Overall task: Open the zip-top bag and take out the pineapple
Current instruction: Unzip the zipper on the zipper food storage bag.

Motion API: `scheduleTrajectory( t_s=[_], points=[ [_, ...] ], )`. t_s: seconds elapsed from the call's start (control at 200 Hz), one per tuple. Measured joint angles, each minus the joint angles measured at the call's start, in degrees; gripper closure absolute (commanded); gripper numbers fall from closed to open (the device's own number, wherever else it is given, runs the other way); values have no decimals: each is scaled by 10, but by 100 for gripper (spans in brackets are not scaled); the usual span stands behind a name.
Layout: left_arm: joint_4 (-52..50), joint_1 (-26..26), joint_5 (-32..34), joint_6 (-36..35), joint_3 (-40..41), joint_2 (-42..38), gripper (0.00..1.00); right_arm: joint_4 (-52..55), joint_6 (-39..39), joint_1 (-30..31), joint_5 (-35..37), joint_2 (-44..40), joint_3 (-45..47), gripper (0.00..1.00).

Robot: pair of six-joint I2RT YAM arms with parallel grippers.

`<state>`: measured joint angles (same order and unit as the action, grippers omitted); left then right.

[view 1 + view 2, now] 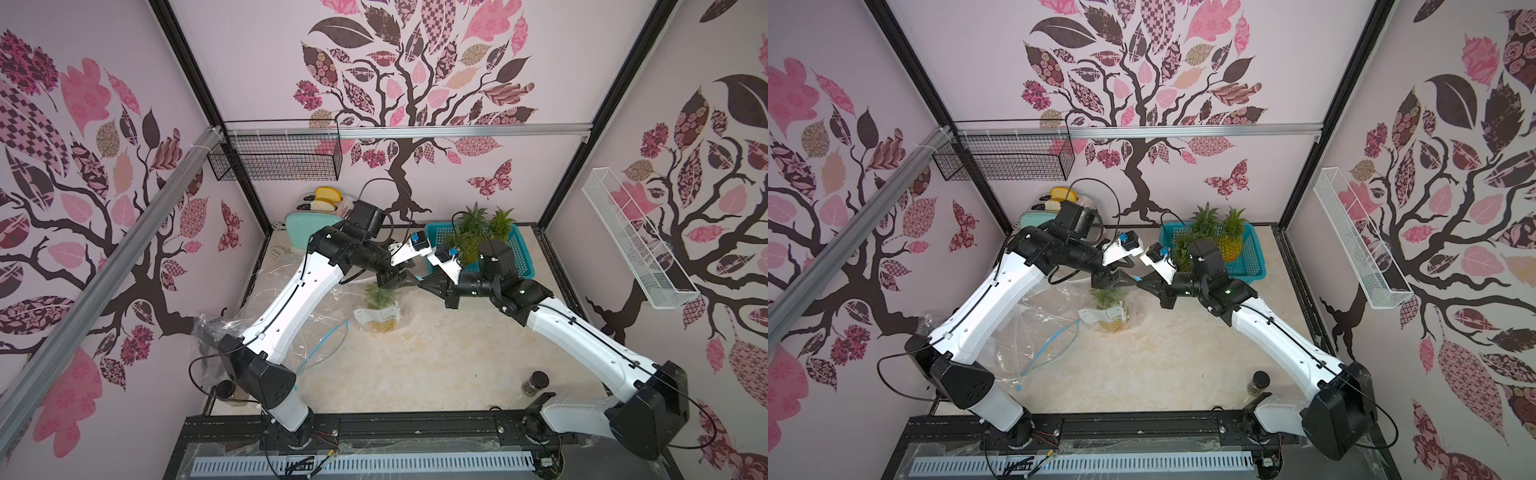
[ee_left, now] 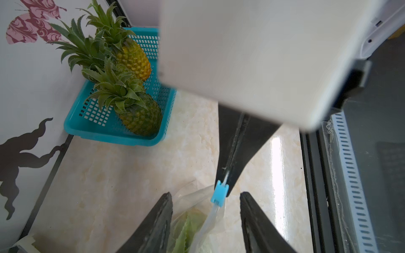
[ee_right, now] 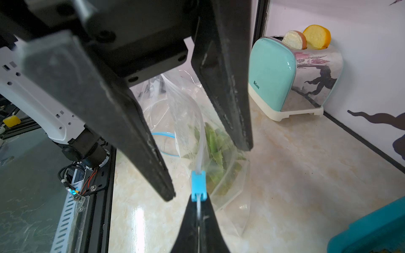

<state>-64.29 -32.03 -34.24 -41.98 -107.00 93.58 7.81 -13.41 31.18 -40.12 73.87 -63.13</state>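
I take in the pale marble-look table (image 1: 436,365) first. At its far edge sits a teal basket (image 2: 105,133) holding three loose pineapples (image 2: 140,114), and a mint toaster (image 3: 271,76) stands in the far left corner. Near the middle of the table is the clear zip-top bag (image 3: 228,166), with the pineapple (image 1: 380,320) inside it and resting on the table. The bag's top corner is drawn up between the two arms. My left gripper (image 2: 205,195) has its jaws apart, one on each side of the bag's top edge. My right gripper (image 3: 198,203) is clamped on the white zip strip, right against the blue slider (image 3: 198,186).
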Motion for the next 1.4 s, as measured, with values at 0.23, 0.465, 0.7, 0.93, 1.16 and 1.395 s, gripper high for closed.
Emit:
scheduleTrajectory(
  t_s=[0.23,0.465,0.7,0.93,1.16,1.395],
  points=[
    [-24,0,-17,-15,-16,7,50,1,-11,0,-2,7,-8,100],
    [-29,1,-23,-17,-17,25,51,10,-12,-1,-3,10,-13,100],
    [-29,1,-23,-13,-22,26,79,9,-12,-1,-7,10,-13,100],
    [-27,1,-21,-14,-22,27,90,5,-10,-1,-2,10,-13,100],
    [-19,1,-16,-13,-21,27,100,0,-1,-1,7,10,-13,100],
    [10,1,-3,-8,5,11,100,-21,21,-12,4,9,-3,100]
  ],
)
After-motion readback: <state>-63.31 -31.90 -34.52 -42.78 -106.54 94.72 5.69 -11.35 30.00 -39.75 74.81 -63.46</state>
